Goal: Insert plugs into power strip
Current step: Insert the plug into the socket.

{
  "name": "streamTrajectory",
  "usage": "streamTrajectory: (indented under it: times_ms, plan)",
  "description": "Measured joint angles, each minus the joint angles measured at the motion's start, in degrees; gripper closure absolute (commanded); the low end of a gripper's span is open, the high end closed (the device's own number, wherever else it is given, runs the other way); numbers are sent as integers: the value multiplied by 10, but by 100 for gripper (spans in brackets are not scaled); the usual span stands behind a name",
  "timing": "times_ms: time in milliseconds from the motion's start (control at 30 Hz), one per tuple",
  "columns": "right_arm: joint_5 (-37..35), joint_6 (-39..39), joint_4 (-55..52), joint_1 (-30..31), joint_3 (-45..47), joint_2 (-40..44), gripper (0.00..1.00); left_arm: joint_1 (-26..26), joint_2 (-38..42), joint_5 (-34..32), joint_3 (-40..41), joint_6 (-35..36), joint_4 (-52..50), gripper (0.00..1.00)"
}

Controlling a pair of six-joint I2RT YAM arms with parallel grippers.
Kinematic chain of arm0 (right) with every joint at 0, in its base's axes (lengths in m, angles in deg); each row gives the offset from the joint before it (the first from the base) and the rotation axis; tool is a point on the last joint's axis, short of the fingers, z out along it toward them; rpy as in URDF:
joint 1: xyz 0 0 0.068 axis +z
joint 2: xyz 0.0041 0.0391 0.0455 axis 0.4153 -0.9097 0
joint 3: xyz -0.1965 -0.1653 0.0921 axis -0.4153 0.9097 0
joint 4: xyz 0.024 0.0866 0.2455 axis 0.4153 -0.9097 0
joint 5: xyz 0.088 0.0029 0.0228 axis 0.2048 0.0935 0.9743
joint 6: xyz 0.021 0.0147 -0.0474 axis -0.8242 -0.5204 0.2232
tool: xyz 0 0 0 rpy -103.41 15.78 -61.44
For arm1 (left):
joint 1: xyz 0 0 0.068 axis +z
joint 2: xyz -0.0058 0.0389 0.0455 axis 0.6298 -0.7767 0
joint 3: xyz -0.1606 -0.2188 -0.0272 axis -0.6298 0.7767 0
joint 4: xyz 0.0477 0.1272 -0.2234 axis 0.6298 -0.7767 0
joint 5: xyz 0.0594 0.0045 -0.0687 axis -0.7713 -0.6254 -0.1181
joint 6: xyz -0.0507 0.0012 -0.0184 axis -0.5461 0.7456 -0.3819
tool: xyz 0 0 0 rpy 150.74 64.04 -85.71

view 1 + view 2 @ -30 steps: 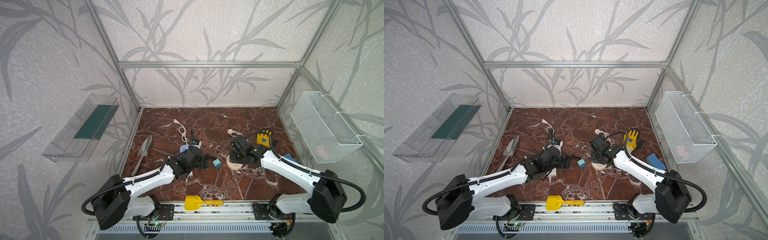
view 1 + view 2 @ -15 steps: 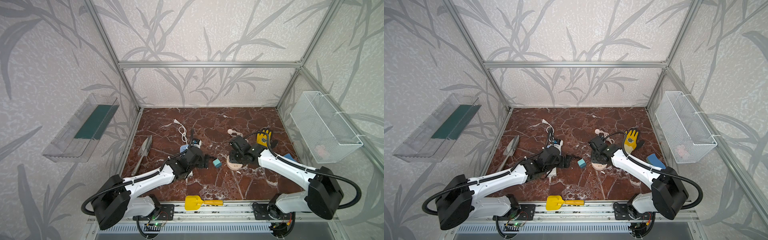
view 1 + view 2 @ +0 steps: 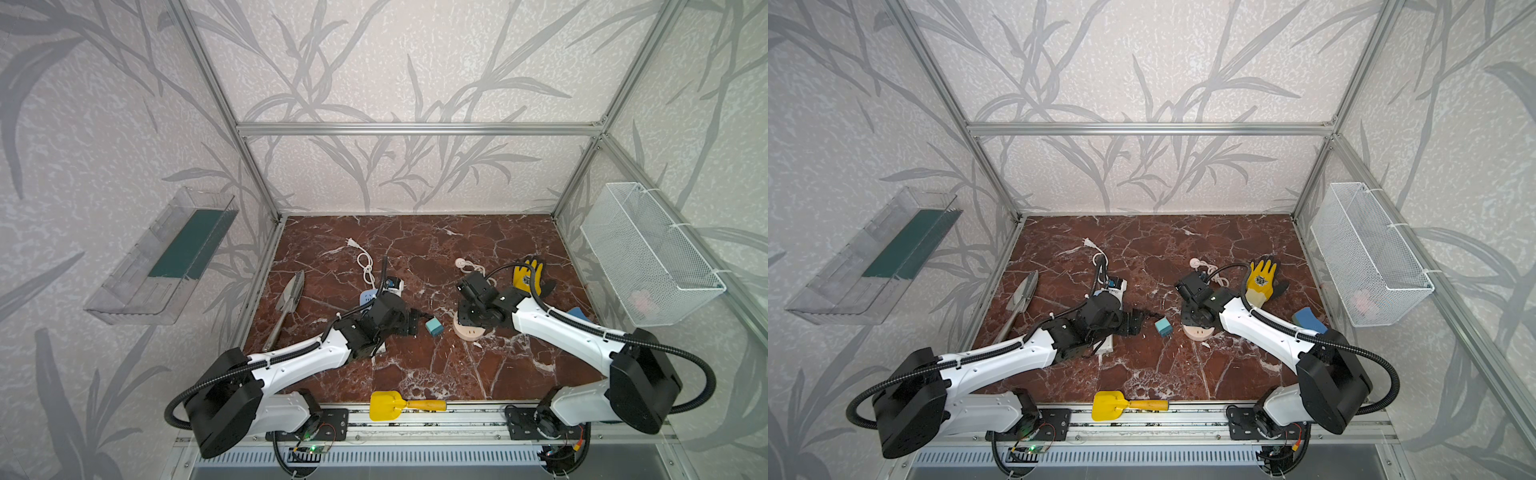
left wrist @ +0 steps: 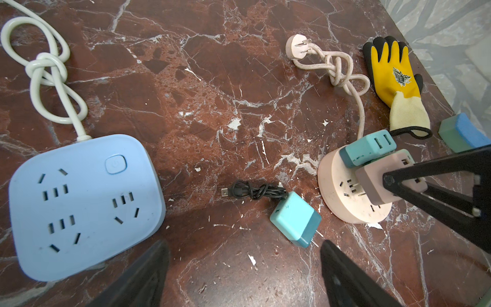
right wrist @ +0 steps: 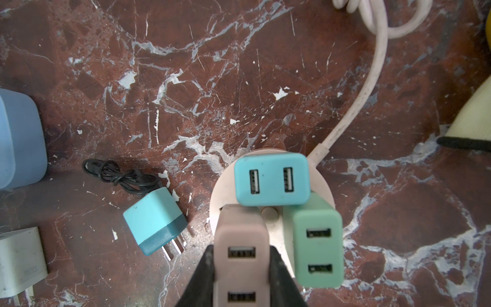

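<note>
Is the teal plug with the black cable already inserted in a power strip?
No, the teal plug lies on its side on the table with its prongs bare, beside the round pink power strip.

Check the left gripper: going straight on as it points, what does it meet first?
The left gripper, jaws open, would most likely meet the loose teal adapter first. The round pink power strip lies beyond it. Its height above the adapter is unclear.

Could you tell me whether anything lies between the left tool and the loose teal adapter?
Nothing visible does: bare tabletop separates the open left tool from the loose teal adapter; the knotted black cable lies beyond it.
</note>
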Motion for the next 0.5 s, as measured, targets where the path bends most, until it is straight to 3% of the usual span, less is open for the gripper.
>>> streamTrajectory:
  times_ms: [500]
  plan:
    - [-12,4,8,4,-2,-11,100,6,-8,9,6,0,9,12]
